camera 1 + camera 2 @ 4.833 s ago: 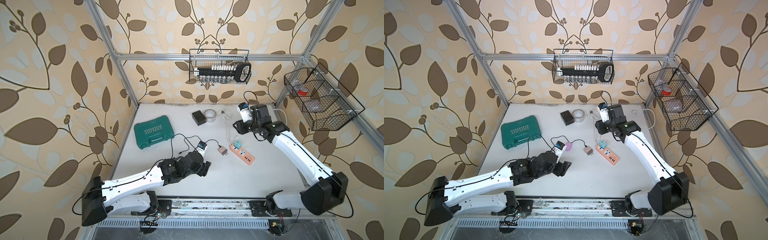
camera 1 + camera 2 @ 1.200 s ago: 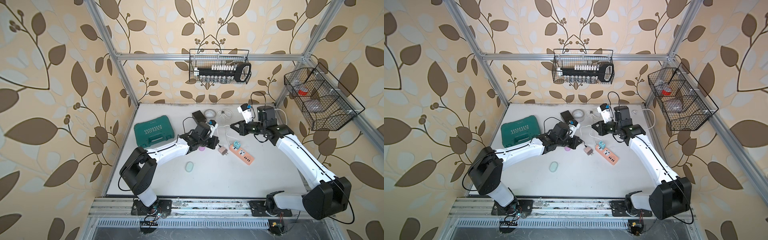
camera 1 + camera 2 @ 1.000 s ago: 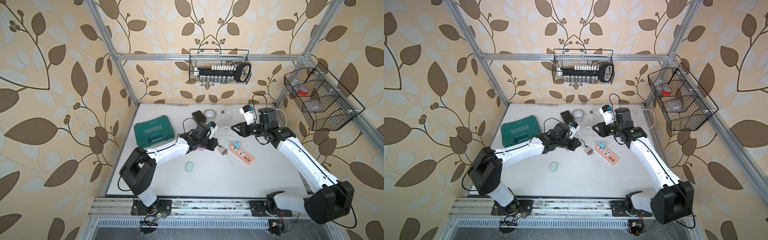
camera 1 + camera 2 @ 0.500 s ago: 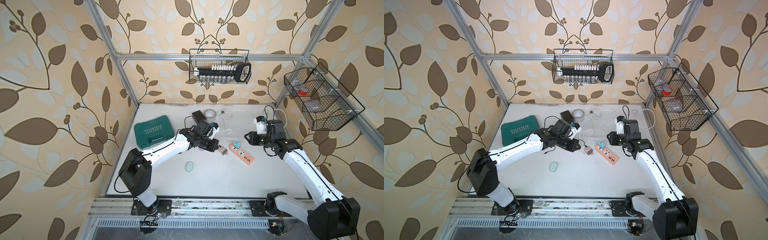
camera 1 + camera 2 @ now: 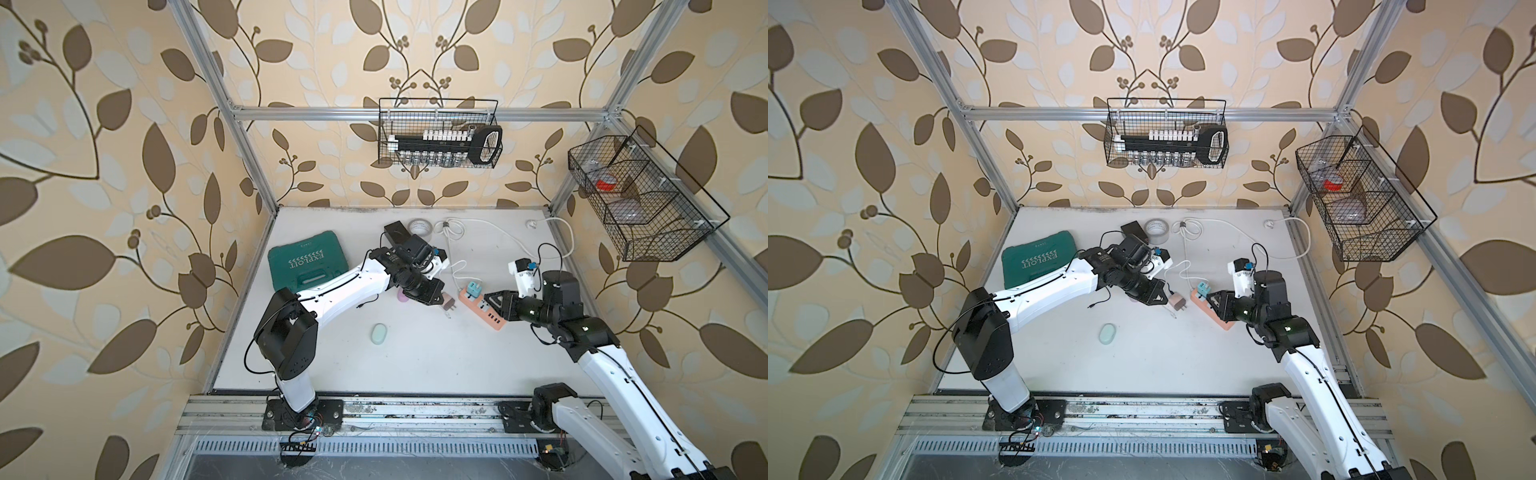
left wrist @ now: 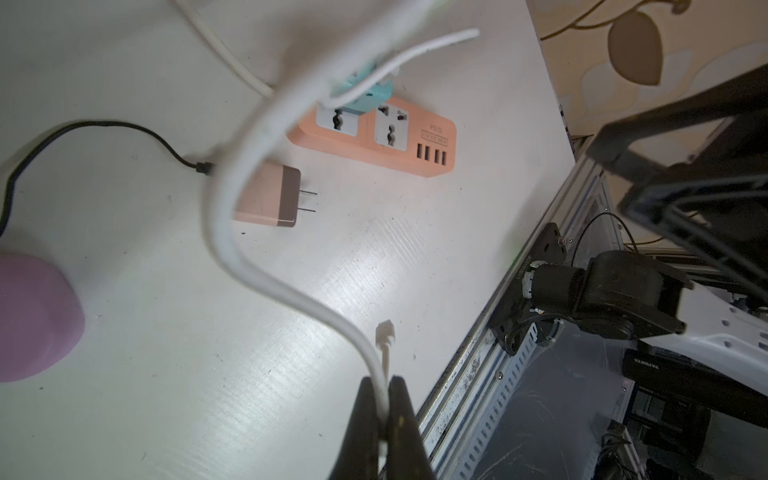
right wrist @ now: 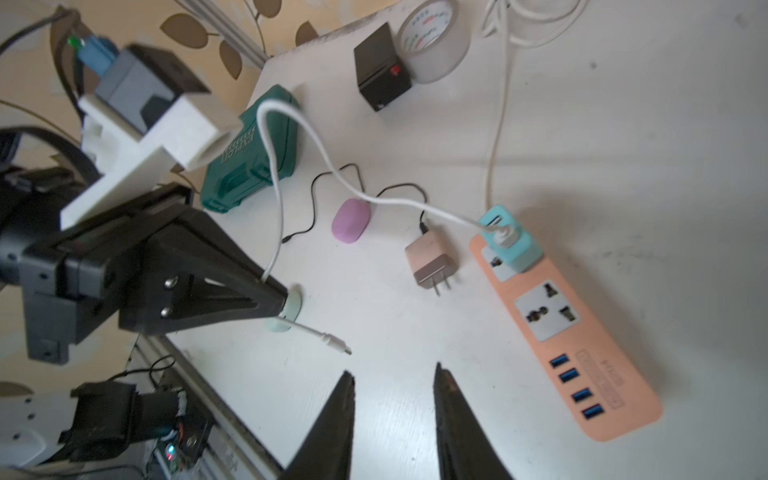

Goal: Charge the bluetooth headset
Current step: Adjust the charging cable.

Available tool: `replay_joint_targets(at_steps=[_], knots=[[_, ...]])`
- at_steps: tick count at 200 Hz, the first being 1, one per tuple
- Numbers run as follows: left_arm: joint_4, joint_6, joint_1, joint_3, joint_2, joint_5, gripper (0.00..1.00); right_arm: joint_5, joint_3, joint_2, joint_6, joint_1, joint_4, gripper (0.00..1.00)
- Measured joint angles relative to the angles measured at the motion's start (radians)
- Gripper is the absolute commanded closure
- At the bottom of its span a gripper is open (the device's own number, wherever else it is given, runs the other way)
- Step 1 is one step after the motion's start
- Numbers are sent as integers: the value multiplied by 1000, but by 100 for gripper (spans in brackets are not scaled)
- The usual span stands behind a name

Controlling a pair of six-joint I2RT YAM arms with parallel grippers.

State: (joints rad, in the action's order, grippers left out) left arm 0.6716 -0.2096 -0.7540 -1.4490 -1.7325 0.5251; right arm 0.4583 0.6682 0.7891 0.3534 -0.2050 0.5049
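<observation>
cable [image 6: 266, 120] end pinched tight in left gripper [image 6: 383, 384], near the pink case [image 7: 351, 225]; mint case [image 5: 379, 333] lies apart, nearer the front. right gripper [image 7: 393, 370] part open, empty, by the strip [image 7: 602, 357].

Both top views: high overhead, facing down on whole counter [image 5: 415, 365], back wall [image 5: 332, 174] at top, arm bases [image 5: 295, 415] at bottom; nearly same scene. Left wrist view: close above counter, looking past left claw [image 6: 383, 380]. Right wrist view: close, past right claw [image 7: 394, 370], facing left claw. Wrist views share power strip [image 6: 368, 137], white cable [image 6: 222, 199].
</observation>
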Motion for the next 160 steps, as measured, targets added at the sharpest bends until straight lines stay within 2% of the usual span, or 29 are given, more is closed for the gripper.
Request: replay_joint_targets(at_steps=[41, 86, 121, 160], knots=[[106, 59, 0, -48, -29, 67, 100, 14, -27, -3, 2, -180, -13, 63], [190, 105, 0, -55, -36, 122, 100, -68, -63, 21, -21, -409, -71, 57], [224, 132, 0, -55, -36, 151, 100, -131, -63, 90, -51, -476, -127, 57], [246, 150, 0, -55, -36, 158, 100, -152, -58, 192, -81, -518, -155, 66]])
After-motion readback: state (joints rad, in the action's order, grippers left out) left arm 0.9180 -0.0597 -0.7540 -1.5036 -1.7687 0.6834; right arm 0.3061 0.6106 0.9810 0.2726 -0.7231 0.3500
